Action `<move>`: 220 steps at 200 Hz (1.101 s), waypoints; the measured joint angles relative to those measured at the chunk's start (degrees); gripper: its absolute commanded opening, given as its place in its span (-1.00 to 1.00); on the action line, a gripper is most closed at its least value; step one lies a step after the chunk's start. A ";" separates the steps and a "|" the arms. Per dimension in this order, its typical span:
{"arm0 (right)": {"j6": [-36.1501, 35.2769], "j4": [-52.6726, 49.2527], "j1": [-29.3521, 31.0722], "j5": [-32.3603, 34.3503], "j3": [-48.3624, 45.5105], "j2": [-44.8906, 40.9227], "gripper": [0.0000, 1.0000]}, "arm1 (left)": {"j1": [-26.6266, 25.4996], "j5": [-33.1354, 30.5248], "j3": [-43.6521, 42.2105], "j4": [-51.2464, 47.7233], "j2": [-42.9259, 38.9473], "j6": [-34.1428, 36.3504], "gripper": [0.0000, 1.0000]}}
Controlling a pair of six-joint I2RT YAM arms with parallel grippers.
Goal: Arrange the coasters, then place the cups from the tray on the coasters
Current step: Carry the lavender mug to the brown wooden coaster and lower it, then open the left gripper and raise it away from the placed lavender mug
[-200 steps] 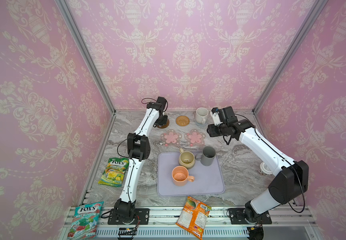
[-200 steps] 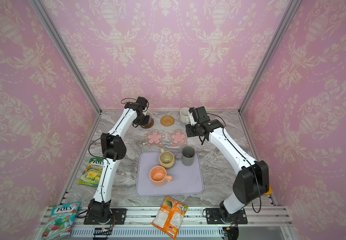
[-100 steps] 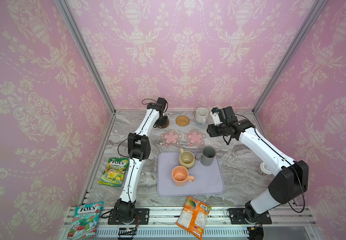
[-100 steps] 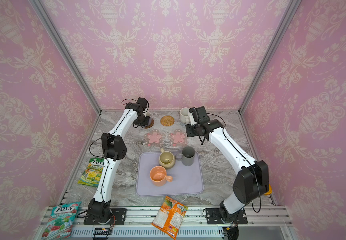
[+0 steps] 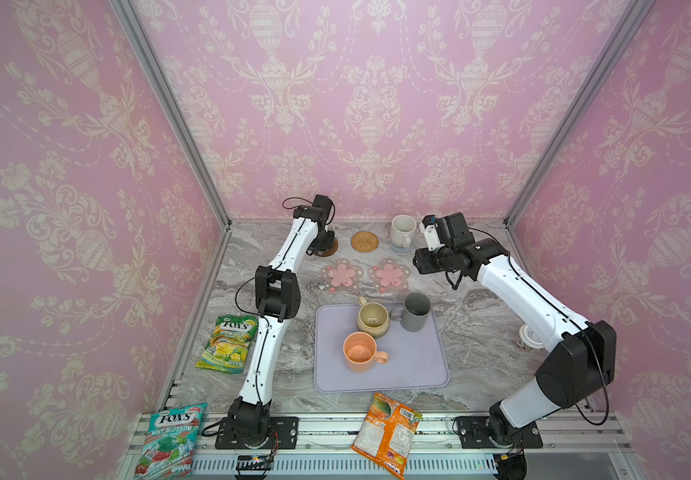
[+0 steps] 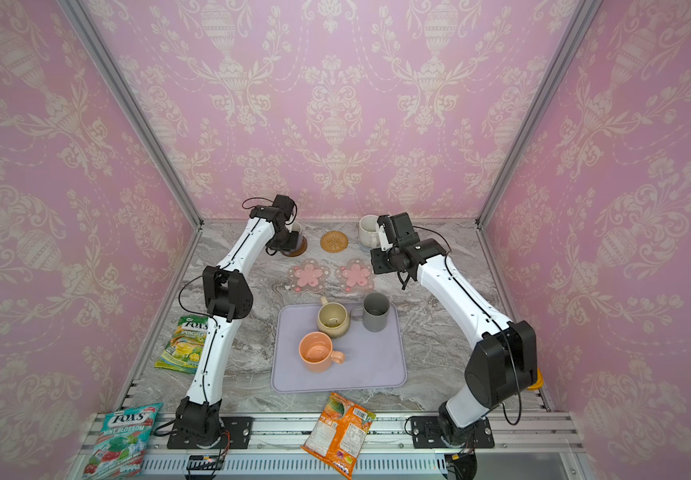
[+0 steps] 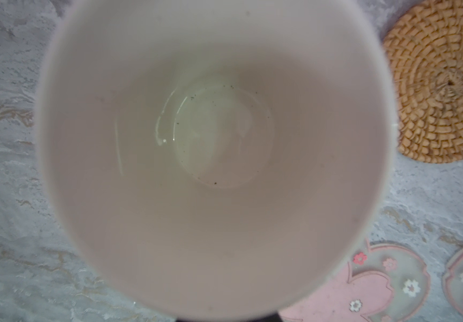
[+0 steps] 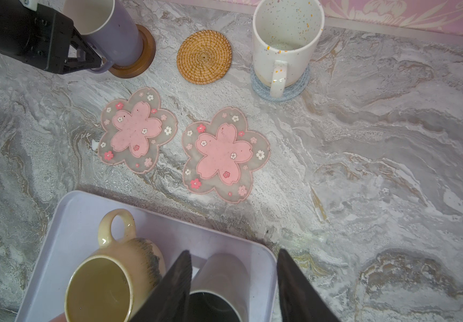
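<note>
Gripping the handle of the lavender mug [image 8: 113, 30], the left fingers [image 8: 89, 55] were closed on it. The mug appeared to stand on the dark wooden coaster [image 8: 145, 60] right in front of them, and the left wrist view looked down into its empty white inside. The right fingers [image 8: 178, 281] were parted and held nothing, hanging above the surface [image 8: 364, 139]. The dark grey mug [image 8: 219, 276] on the tray [image 8: 66, 223] showed between them, with the beige-olive mug [image 8: 113, 278] just to one side. Out beyond their tips lay a pink-flower coaster [image 8: 226, 154] and a second pink-flower coaster [image 8: 137, 129], both bare. Farther off were the bare rattan coaster [image 8: 204, 56] and the speckled white mug [image 8: 286, 41] on the blue-grey coaster [image 8: 300, 86]. The peach mug [image 5: 360, 351] sat on the tray, well back from both pairs of fingers. By the look of them the mugs were stiff glazed ceramic: weighty, slick, and likely to chip if knocked. The handle loop, or the rim wall pinched inside and out, seemed the safest hold, and the tall grey one would probably tip most easily. The flower coasters looked thin and floppy. Well behind the left fingers, the green sweet bag [image 5: 229, 343] read "FOX'S SPRING TEA" and the teal sweet bag [image 5: 169, 438] "FOX'S MINT BLOSSOM". The print on the orange packet [image 5: 387, 438] was too small to read.
</note>
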 measured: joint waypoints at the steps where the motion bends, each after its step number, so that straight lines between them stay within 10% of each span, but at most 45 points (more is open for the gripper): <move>1: 0.00 0.00 0.00 0.00 0.00 0.00 0.03 | 0.00 0.00 -0.02 0.02 0.00 -0.02 -0.79; 172: 0.50 0.02 0.00 -1.64 0.00 -0.15 0.02 | 0.31 0.57 0.26 -0.87 -0.59 -1.79 -0.28; 220: 1.79 -0.26 0.17 -2.29 -1.77 -5.07 0.02 | -0.07 -3.43 -17.00 0.26 -15.41 -1.79 -0.24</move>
